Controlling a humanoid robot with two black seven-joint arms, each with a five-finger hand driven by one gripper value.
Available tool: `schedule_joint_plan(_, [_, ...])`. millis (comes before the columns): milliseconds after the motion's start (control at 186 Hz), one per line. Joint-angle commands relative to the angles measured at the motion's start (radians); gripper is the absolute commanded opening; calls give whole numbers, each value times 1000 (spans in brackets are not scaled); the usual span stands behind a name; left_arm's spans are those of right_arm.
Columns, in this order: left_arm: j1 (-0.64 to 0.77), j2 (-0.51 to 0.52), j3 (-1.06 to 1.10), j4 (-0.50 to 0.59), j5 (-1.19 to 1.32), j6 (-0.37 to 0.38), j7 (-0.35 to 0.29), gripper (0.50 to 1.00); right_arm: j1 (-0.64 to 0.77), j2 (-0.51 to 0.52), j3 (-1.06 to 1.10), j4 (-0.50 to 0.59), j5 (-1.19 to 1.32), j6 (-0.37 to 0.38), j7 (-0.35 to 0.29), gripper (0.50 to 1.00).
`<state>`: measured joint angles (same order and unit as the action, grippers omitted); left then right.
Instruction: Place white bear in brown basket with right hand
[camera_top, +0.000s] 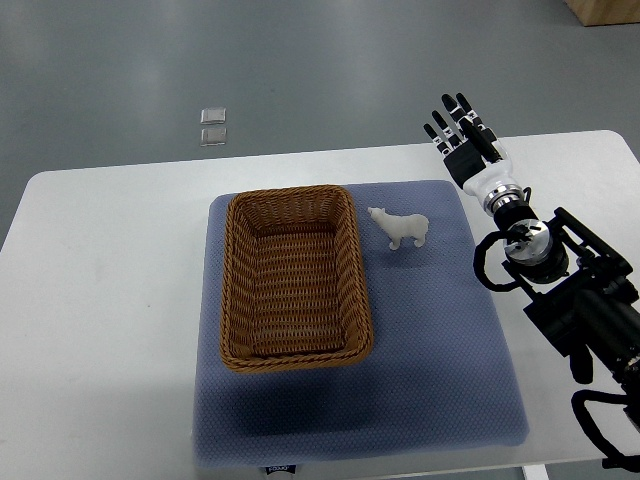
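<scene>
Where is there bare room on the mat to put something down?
The blue mat is bare right of the brown basket and along its near edge. The basket is empty too. Tightest is the strip where the white bear stands beside the basket. The right hand hovers open beyond.

A: Was anything cut off?

B: The right arm (590, 320) ran out past the right edge and bottom corner. The desk (100, 300) was clipped at the bottom.

A: Too small to tell?

B: Two clear little items (212, 126) on the floor (300, 70).
</scene>
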<state>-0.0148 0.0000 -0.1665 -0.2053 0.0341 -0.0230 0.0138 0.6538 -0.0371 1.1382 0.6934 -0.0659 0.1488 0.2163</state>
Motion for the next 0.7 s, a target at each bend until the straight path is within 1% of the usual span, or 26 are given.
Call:
schedule_joint_plan(0, [-1, 0, 1, 1, 1, 0, 0, 1000, 4, -4, 0, 0, -2, 0, 0, 924])
schedule_joint_plan(296, [-1, 0, -2, 1, 0, 0, 0, 1000, 13, -12, -3, 1, -8, 1, -3, 924])
schedule_joint_plan(441, [-1, 0, -2, 1, 0, 0, 2, 1000, 21, -24, -25, 12, -97, 11, -5, 924])
schedule_joint_plan(608, [-1, 0, -1, 0, 0, 0, 2, 1000, 69, -106, -126, 54, -293, 17, -20, 921])
schedule_joint_plan(694, [-4, 0, -1, 0, 0, 0, 2, 1000, 129, -178, -218, 70, -402, 31, -57, 921])
